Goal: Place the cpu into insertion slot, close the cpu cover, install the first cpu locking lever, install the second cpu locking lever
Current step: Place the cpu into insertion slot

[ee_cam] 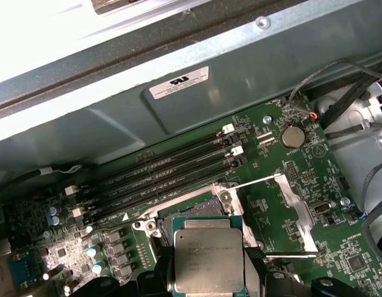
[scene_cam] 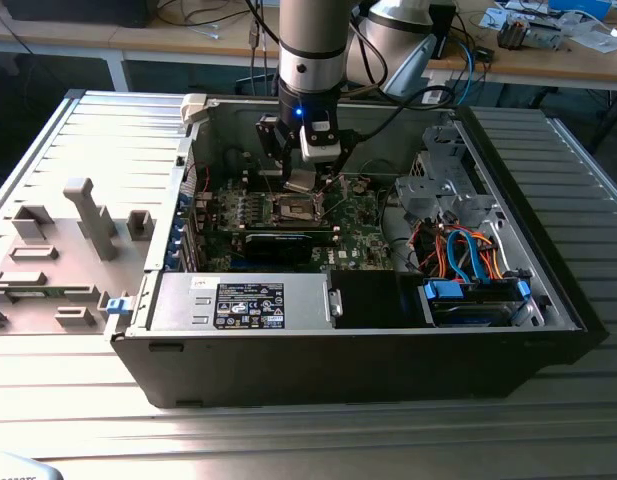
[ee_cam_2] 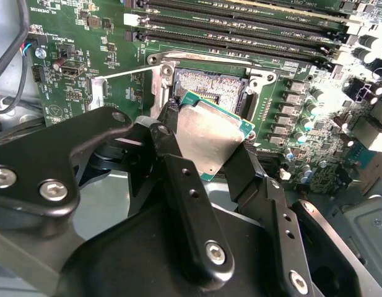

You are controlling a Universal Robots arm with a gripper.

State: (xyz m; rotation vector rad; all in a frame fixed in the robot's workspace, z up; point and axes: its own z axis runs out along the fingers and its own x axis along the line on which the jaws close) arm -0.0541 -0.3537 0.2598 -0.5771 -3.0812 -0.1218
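My gripper [scene_cam: 300, 182] hangs inside the open computer case, shut on the cpu [scene_cam: 300, 180], a flat square chip with a dull silver top. In the second wrist view the black fingers [ee_cam_2: 181, 179] clamp the cpu [ee_cam_2: 209, 136] by two opposite edges, tilted, just above the insertion slot [ee_cam_2: 209, 83]. The first wrist view shows the cpu [ee_cam: 208, 255] covering most of the insertion slot [ee_cam: 186, 219]. The cpu cover [ee_cam: 297, 210] is swung open beside the socket, a thin silver frame [ee_cam_2: 158, 86]. A thin wire lever [ee_cam: 252, 182] stands raised along it.
The green motherboard [scene_cam: 358, 225] lies in the case floor, with several black memory slots [ee_cam: 160, 176] beside the socket. A long black card [scene_cam: 278, 243], a silver-grey power supply [scene_cam: 248, 303], a drive cage [scene_cam: 438, 185] and bundled cables [scene_cam: 458, 250] crowd around. Case walls [scene_cam: 178, 180] enclose everything.
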